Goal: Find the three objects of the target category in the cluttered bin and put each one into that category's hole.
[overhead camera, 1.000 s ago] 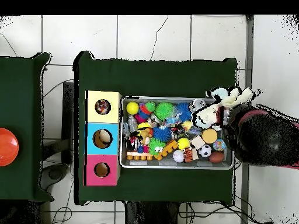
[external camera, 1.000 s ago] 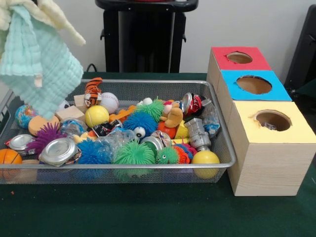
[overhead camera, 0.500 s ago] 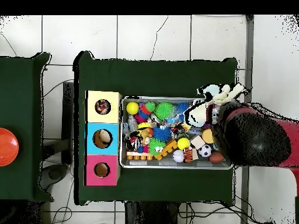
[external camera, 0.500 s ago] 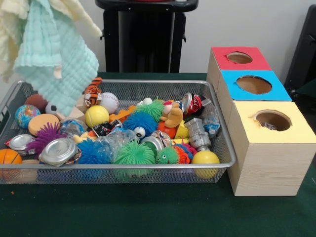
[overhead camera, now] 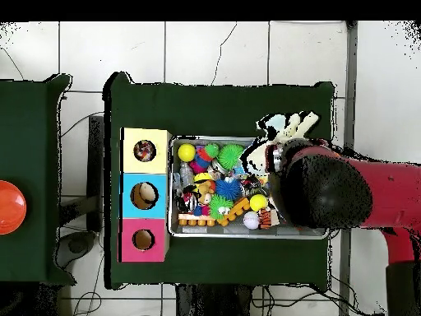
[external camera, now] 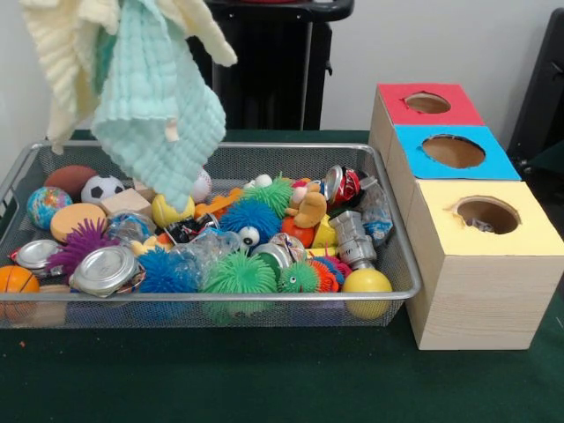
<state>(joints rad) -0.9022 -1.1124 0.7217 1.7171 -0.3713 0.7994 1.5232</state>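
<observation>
The red and black arm (overhead camera: pixel 362 193) reaches over the wire bin (external camera: pixel 398 264) of toys, a mint green cloth (external camera: pixel 159 110) and a cream cloth (external camera: pixel 66 53) hanging above the bin's left half, the gripper itself hidden, its grip impossible to tell

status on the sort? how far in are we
Done: unclear, though the overhead view shows items already inside the yellow box and blue box holes. In hand: a mint cloth and cream cloth hang above the wire bin. Left: carry them across to a hole; the bin remains crowded.
</observation>
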